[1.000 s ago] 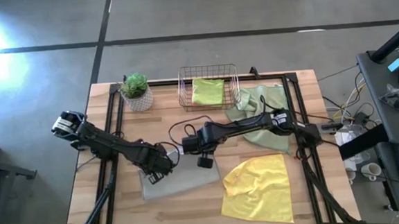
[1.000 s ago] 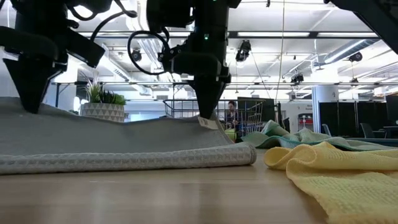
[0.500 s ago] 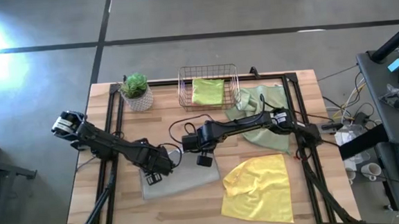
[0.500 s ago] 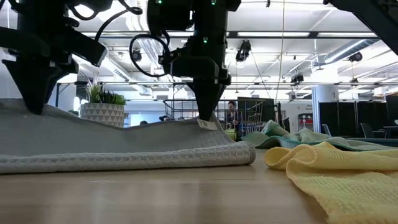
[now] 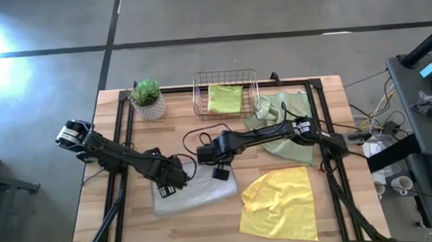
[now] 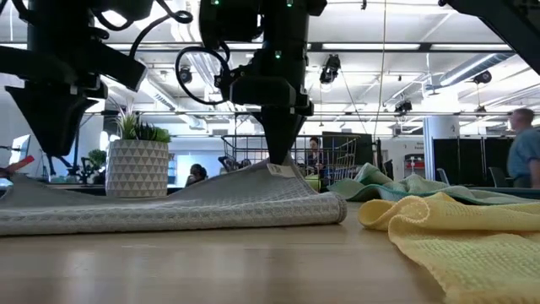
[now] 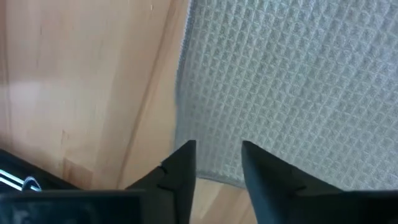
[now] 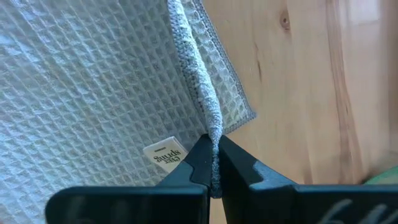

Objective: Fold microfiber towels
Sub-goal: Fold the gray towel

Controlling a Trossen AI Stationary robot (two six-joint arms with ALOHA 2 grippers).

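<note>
Left jaws released grey towel (image 6: 169, 207) | plant pot (image 6: 137, 167) behind

The left tool (image 7: 214, 163) has let go of the grey waffle-weave microfiber towel (image 6: 169, 207): its fingers now stand apart, and the cloth edge below it has dropped flat. A person (image 6: 523, 156) has appeared in the room behind.
</note>
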